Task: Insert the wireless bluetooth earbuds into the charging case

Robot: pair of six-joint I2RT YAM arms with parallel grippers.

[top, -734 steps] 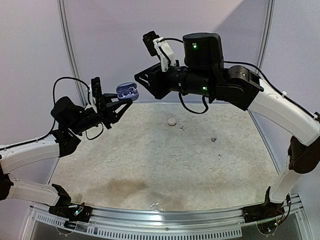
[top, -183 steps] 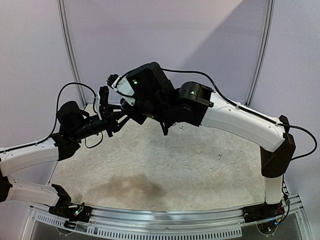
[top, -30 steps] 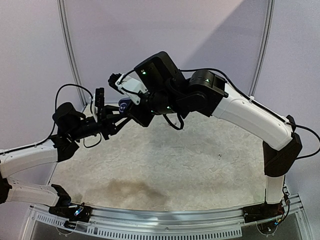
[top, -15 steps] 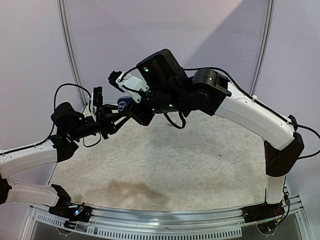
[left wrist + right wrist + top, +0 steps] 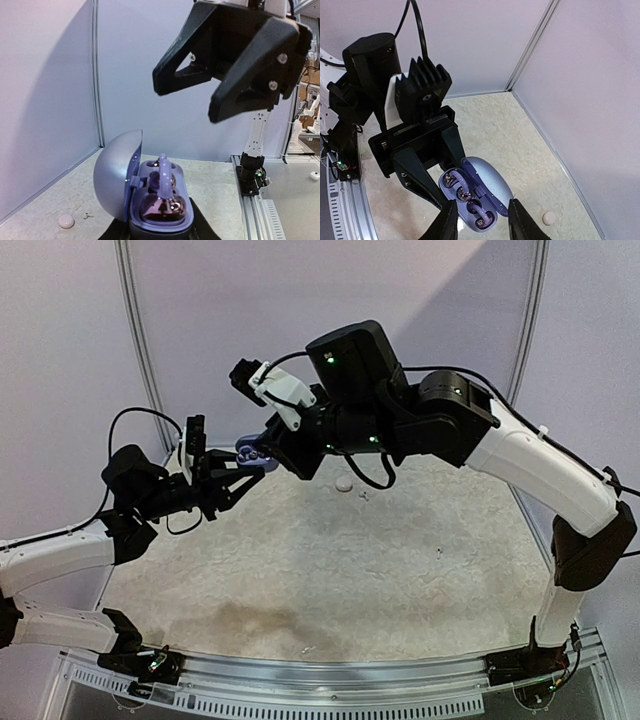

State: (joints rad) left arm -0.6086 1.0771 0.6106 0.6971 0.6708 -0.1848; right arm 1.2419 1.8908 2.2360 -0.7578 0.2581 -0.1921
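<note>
A: Left gripper (image 5: 159, 229), state?

B: Clamped narrow on the charging case (image 5: 159, 212), fingers on both sides of the lower body. Case is held up in the air over the far-left part of the table (image 5: 330, 580). Its lid (image 5: 116, 175) is swung open to one side.

A: Right gripper (image 5: 187, 97)?

B: Just above the case, jaws apart, nothing btwn them.

A: Buds?

B: One earbud (image 5: 164, 172) sits in the well farther from the left wrist cam, lilac stem poking up. Prob. not fully down. The near well shows glossy purple w/ metal dots. Bud or bare contacts, can't tell.

A: Anything on the table?

B: A white round piece (image 5: 343, 483) w/ a tiny bit just beside it, plus a grey speck (image 5: 438, 553) well apart to the right. Too small to ID.

A: Handling?

B: Bud looks v. light, hard, smooth and rounded, so I'd expect it to squirt out of a hard pinch. Take it by the stem or the flatter sides, fingertips only, light squeeze. To seat it, a soft push on top of the stem should do. Case is a rigid, slick shell, so the body grip is right. Hinge is prob. the weak pt; don't bump or pull the lid.
</note>
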